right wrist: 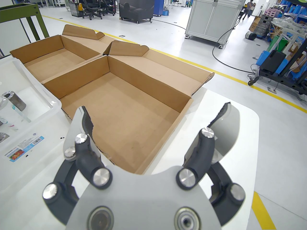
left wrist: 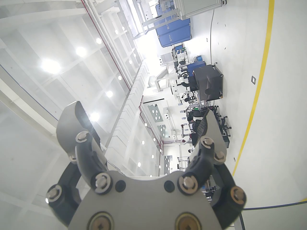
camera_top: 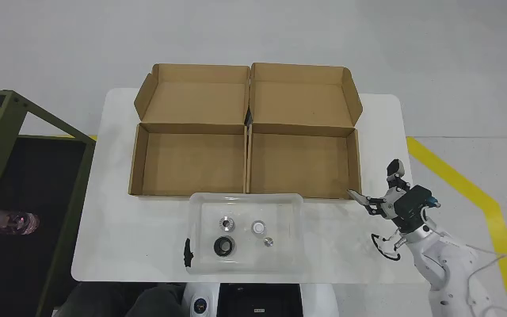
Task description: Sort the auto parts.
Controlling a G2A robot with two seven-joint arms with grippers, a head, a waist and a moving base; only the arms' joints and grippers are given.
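Auto parts sit in the clear bin at my near edge of the table: a shiny metal tube, a black ring, a small white-topped piece and a little silver piece. Behind the bin two brown boxes stand side by side, the left box and the right box. All the parts I see are in the bin, so I think sorting has not begun and the first pick is the step in hand. My right gripper hangs over the table just beside the right box, fingers spread wide, nothing between them. My left gripper points up at the room, spread wide too, holding nothing. Next I would need to bring one gripper over the bin, go down inside its walls and pinch one part. The parts are small, so I must aim well. A sticker with bar lines is at the bin's edge, but its words are too small for me to read
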